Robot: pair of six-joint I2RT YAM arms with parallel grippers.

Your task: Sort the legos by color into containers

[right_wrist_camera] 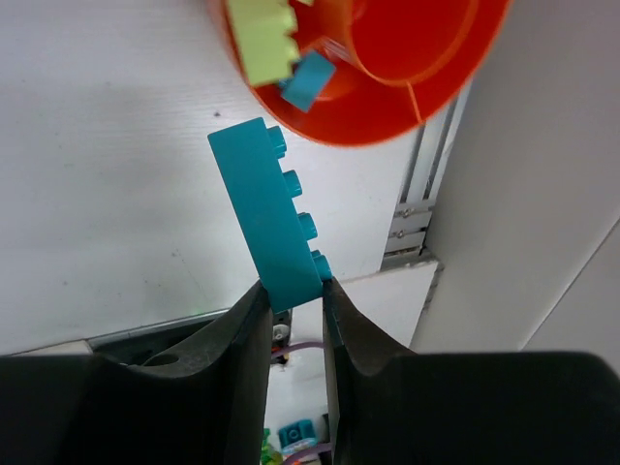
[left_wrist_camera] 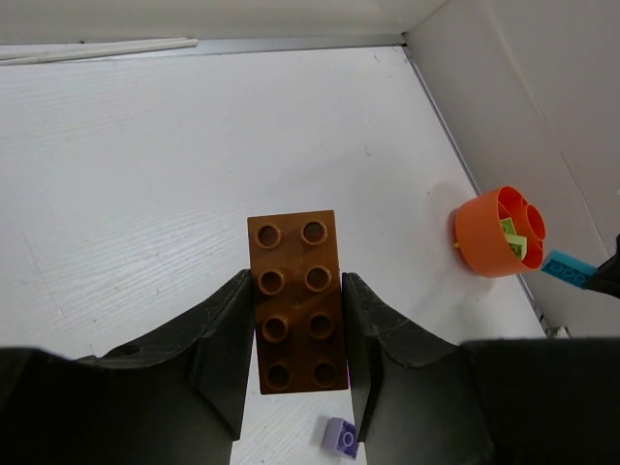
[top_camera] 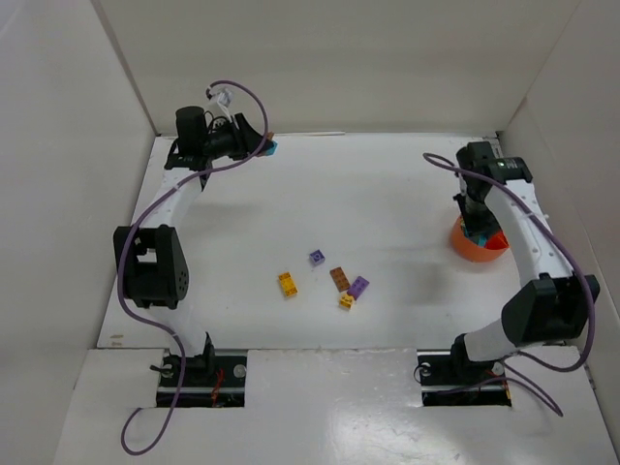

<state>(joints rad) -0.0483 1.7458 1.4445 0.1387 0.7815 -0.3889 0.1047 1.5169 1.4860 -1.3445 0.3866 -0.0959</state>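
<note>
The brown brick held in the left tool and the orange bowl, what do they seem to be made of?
Brown brick: looks like hard moulded plastic, smooth and slightly glossy, judging by its crisp round studs with faint highlights on their rims.
Orange bowl: probably thin moulded plastic. The sign is its even, saturated colour and a smooth wall with a soft sheen.

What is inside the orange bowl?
Pale green bricks and one small teal brick show in the orange bowl. Other compartments are hidden behind its rim.

Left gripper (left_wrist_camera: 295,283) is clamping tight, reaching out at eleven o'clock. Right gripper (right_wrist_camera: 294,289) is pinching too, hanging at three o'clock.
</note>
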